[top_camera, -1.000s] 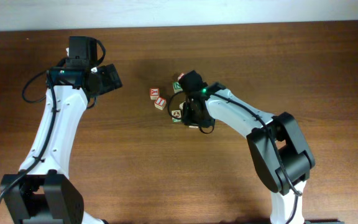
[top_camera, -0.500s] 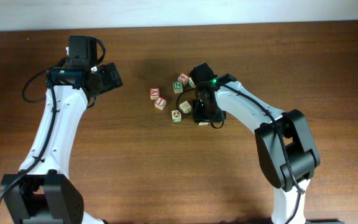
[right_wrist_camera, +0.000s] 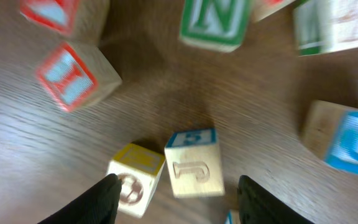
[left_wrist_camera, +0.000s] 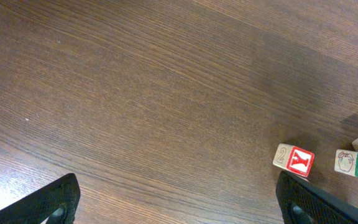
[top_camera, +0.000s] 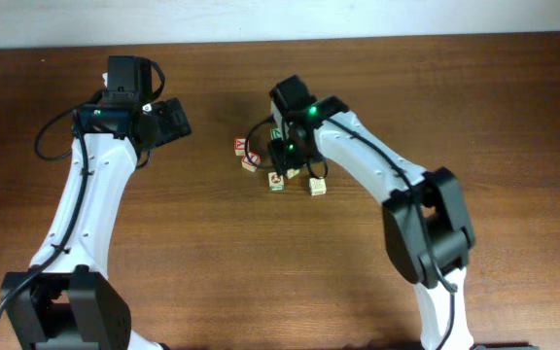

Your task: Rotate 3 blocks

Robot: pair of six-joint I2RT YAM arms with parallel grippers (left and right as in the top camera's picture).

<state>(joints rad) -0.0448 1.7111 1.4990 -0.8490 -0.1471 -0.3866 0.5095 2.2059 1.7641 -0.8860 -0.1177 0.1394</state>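
A cluster of small wooden alphabet blocks lies mid-table. In the overhead view a block with a green-framed picture and a pale cream block sit at its near side. My right gripper hovers over the cluster. In the right wrist view that gripper is open. A yellow-topped block and a cream J block lie on the table just ahead of its fingers, touching neither. My left gripper is open over bare wood, away to the left of the blocks, its fingers wide apart.
Also in the cluster are a green N block, two red-lettered blocks and a blue-faced block. The left wrist view shows a red Y block beside an N block. A pale wall strip borders the table's far edge.
My right gripper has opened wider and swung from the cluster's near right side up and left over it. A cream block now lies exposed at the near right. The left arm is still.
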